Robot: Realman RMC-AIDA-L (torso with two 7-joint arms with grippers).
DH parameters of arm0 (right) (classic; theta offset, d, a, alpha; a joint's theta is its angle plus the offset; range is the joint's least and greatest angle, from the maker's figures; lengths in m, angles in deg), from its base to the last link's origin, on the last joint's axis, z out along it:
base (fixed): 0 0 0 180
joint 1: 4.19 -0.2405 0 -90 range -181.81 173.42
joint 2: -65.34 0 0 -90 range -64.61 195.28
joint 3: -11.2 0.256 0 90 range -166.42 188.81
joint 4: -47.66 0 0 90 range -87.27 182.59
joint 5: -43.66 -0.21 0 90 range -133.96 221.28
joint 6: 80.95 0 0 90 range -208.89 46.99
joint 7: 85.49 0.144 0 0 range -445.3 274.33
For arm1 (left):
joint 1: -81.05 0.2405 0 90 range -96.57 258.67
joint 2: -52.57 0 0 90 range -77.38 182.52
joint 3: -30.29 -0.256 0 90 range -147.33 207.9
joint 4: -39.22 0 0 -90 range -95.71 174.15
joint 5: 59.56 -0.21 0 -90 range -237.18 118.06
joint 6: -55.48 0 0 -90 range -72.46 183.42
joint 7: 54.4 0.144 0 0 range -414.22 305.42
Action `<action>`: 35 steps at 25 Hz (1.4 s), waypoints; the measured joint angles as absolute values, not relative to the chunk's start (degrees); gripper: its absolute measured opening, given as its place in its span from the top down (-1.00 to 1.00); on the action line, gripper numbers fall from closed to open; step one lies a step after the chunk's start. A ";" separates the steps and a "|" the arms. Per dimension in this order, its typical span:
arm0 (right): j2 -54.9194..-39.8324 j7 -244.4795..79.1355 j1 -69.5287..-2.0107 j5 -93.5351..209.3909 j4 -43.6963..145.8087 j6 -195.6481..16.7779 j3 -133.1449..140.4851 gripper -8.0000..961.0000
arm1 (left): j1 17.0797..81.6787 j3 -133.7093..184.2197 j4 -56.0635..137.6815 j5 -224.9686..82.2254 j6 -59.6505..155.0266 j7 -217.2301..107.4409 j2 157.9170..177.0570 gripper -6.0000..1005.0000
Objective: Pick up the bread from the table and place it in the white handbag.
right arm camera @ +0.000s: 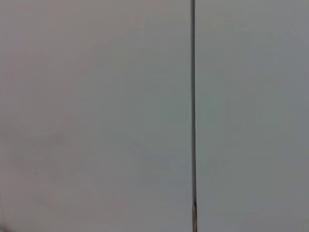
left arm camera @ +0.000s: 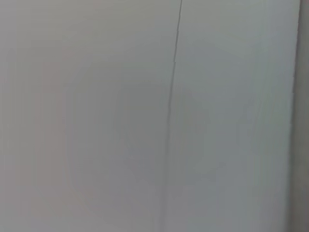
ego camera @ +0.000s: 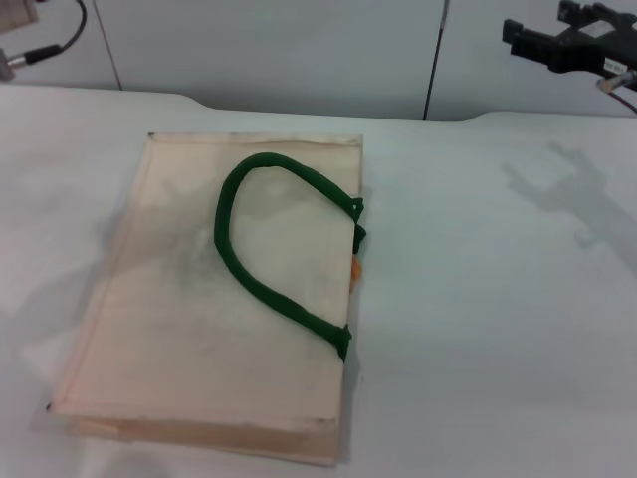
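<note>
The white handbag (ego camera: 219, 299) lies flat on the white table (ego camera: 478, 329), its dark green loop handle (ego camera: 269, 249) resting on top. A small orange bit of the bread (ego camera: 355, 268) shows at the bag's opening on its right edge, between the handle ends; the rest of it is hidden inside. My right gripper (ego camera: 518, 42) is raised at the far right, well away from the bag. My left arm (ego camera: 15, 50) shows only at the upper left corner. Both wrist views show only a plain wall with a seam.
A grey wall with vertical seams (ego camera: 433, 60) stands behind the table's far edge. The right gripper's shadow (ego camera: 572, 194) falls on the table to the right of the bag.
</note>
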State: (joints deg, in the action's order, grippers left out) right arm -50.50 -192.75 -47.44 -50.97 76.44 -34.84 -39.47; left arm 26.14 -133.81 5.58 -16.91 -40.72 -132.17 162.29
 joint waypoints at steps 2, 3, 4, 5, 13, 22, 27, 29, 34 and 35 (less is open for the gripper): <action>-50.51 -198.39 -46.99 -56.62 74.26 -34.33 -39.46 -0.86 | 28.59 -133.79 5.58 -11.19 -40.24 -124.68 164.12 -0.54; -50.51 -200.50 -46.75 -58.56 73.66 -34.13 -39.46 -0.86 | 29.21 -133.80 5.56 -9.54 -40.04 -122.95 164.70 -0.54; -50.53 -202.77 -46.40 -60.68 72.98 -33.89 -39.44 -0.86 | 30.32 -133.79 5.56 -6.61 -39.43 -119.79 165.84 -0.54; -50.58 -205.67 -45.98 -63.14 72.11 -33.54 -39.44 -0.86 | 30.93 -133.81 5.56 -4.93 -38.98 -118.11 166.62 -0.54; -50.93 -229.11 -44.43 -85.43 61.04 -29.09 -39.42 -0.86 | 36.18 -133.20 15.18 8.31 -31.38 -105.01 168.79 -0.54; -51.21 -238.57 -42.76 -107.12 50.44 -19.00 -39.33 -0.86 | 40.72 -133.05 31.81 25.39 -24.31 -93.04 168.98 -0.54; -51.20 -238.84 -42.42 -107.45 49.12 -17.91 -39.48 -0.86 | 41.07 -133.43 37.64 25.82 -23.03 -90.77 168.97 -0.54; -51.26 -238.91 -42.40 -107.72 48.12 -17.78 -39.46 -0.86 | 41.23 -133.43 39.12 25.66 -22.53 -90.63 169.01 -0.54; -51.37 -240.16 -42.25 -107.90 47.36 -17.73 -39.45 -0.86 | 41.75 -133.53 39.87 24.79 -22.45 -89.05 169.06 -0.55; -51.38 -240.64 -42.25 -107.86 47.34 -17.73 -39.54 -0.86 | 41.88 -133.54 39.88 24.45 -22.45 -88.75 169.06 -0.55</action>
State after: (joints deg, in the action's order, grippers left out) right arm -51.38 -240.64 -42.25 -107.86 47.34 -17.73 -39.54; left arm 41.88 -133.54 39.88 24.45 -22.45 -88.75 169.06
